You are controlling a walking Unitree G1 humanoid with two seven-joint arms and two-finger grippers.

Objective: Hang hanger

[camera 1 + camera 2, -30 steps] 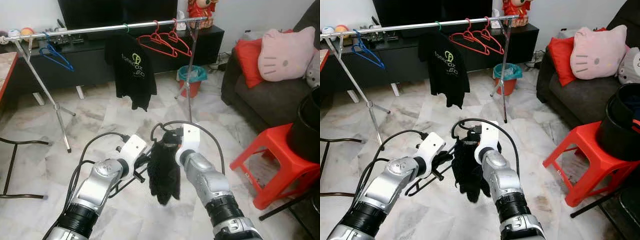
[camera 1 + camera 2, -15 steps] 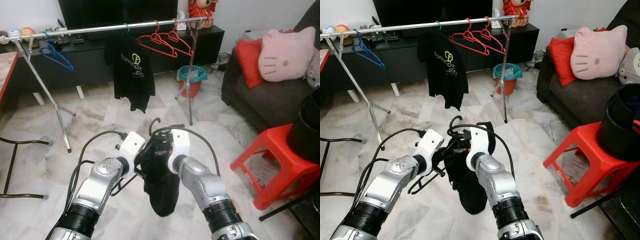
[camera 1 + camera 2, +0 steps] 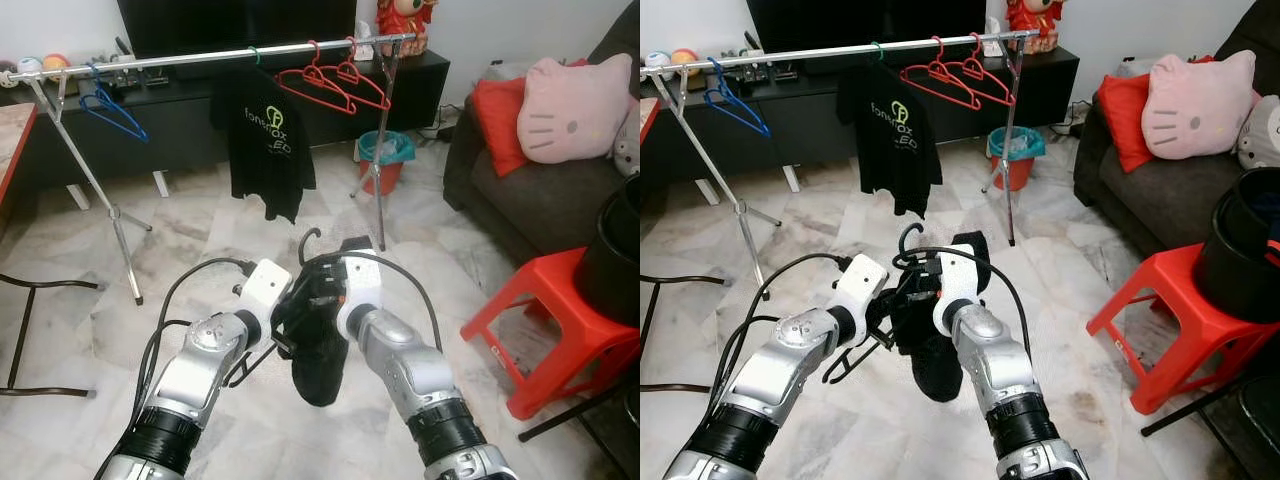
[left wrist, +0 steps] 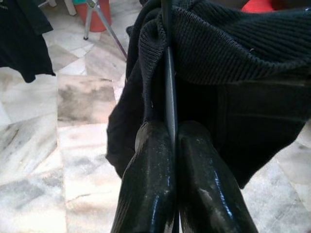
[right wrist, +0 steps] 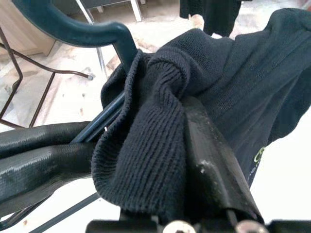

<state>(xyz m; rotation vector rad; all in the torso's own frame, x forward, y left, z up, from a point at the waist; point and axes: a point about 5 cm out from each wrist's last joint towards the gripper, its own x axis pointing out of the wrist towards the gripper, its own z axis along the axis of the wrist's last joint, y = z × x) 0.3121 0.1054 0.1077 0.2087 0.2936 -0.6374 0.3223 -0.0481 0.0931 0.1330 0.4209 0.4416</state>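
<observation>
Black knit garment point(image 3: 318, 345) bunches on hanger point(image 4: 168, 82); left gripper point(image 4: 173, 141) pinches its wire, right gripper point(image 5: 214, 179) clamps cloth. Spread collar first.

The dark teal plastic hanger point(image 5: 87, 34) sits low in the near centre of the scene, above the marble floor, its hook point(image 3: 308, 240) pointing up. A black knitted garment point(image 3: 318, 345) is draped over it, its ribbed collar bunched around the neck and its body hanging straight down. The hanger's thin bar point(image 4: 169, 82) runs through the collar.
</observation>
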